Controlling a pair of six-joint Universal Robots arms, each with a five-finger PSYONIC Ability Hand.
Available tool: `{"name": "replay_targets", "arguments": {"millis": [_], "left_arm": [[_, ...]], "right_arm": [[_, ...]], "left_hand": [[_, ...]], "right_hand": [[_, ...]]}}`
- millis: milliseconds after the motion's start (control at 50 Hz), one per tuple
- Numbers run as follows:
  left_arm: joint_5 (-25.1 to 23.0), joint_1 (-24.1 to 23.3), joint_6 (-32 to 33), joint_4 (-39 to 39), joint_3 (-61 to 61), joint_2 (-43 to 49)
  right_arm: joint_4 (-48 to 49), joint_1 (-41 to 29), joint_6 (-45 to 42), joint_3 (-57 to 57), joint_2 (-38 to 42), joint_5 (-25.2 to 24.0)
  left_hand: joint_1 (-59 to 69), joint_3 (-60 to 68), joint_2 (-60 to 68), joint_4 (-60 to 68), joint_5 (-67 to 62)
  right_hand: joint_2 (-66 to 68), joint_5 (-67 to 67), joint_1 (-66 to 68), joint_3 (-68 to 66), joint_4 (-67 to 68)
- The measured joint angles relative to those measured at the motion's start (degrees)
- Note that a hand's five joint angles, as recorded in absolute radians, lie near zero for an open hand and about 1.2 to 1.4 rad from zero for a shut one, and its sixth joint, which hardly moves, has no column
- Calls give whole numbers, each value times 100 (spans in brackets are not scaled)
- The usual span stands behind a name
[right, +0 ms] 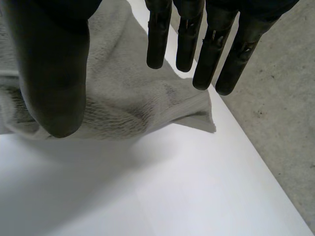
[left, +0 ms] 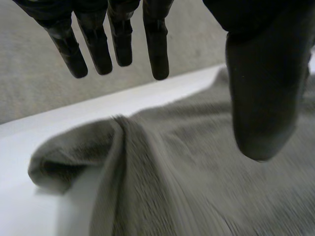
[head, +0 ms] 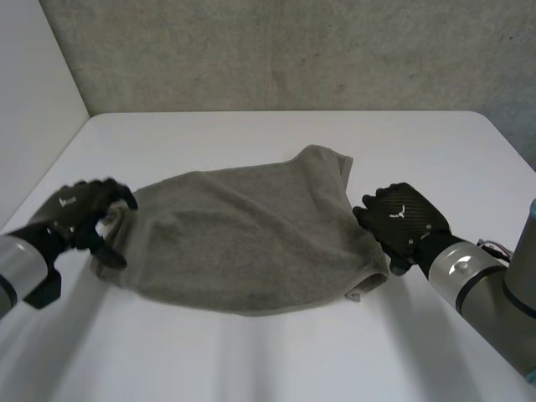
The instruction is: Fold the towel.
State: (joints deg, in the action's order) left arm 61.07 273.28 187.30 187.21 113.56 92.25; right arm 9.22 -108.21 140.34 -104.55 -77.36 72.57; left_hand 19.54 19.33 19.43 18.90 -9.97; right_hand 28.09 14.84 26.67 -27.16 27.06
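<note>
A white table (head: 276,352) carries one grey towel (head: 251,239). The towel lies rumpled and loosely spread across the table's middle, one corner poking toward the far edge, with white tabletop showing beyond each side.

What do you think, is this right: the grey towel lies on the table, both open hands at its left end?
Not quite. In the head view only the left hand is at the left end of the towel; the right hand is at its right end. The rest holds.
</note>
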Motion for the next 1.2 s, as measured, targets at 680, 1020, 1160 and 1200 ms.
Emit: {"name": "replay_targets", "arguments": {"millis": [680,1020,1160,1200], "left_arm": [[384,-119,942,108,-470,2115],[637,-322,880,193,-988,2442],[634,-391,726,295,-1075,2424],[634,-417,641,310,-1114,2400]], "right_arm": [[539,-28,-22,-646,10,-36],[595,-81,-24,-730,36,-28],[635,-95,-23,-766,63,-7],[654,-94,-19,-773,66,-3]], "left_hand": [[432,410,402,407,-415],[2917,2655,2936,2996,-2846],[4032,3997,4114,4163,-3964],[4203,4197,4321,4378,-4175]], "right_hand": [[0,-1,-1,0,0],[0,0,-1,0,0],[0,9,-1,0,0],[0,9,-1,0,0]]}}
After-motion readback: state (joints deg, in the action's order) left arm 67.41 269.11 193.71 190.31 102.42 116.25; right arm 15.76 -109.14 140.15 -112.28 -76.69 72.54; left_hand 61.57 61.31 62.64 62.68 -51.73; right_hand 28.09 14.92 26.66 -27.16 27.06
